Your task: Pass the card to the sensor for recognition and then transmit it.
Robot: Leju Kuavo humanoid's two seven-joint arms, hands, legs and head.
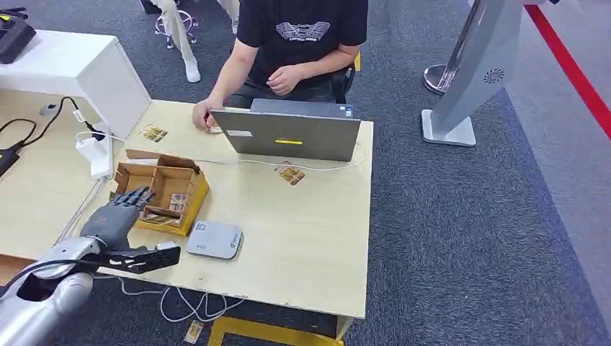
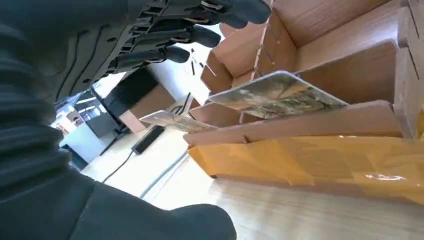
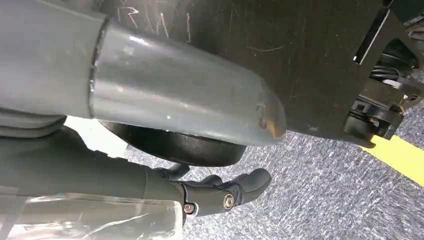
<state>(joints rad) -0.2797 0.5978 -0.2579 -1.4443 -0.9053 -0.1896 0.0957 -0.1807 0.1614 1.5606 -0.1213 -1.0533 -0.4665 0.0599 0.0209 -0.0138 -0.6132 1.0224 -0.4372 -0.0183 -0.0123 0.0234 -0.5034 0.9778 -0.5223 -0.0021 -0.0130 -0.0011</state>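
Note:
A yellow-edged cardboard box [image 1: 162,189] with compartments stands at the table's left front. Patterned cards stand in it: one card [image 2: 277,95] leans on a divider, and a second card [image 2: 172,120] lies behind it. My left hand [image 1: 115,216] hovers at the box's near left side with its fingers [image 2: 200,35] stretched over the compartments, holding nothing. The grey square sensor [image 1: 214,239] lies just right of the box. My right hand [image 3: 215,192] hangs beside my body above the carpet, with nothing in it.
A person sits behind a grey laptop [image 1: 288,133] at the table's far edge. Loose cards lie on the table [image 1: 153,133] [image 1: 290,174], and one on the floor [image 1: 193,331]. A white power adapter [image 1: 94,151] and cables lie left of the box.

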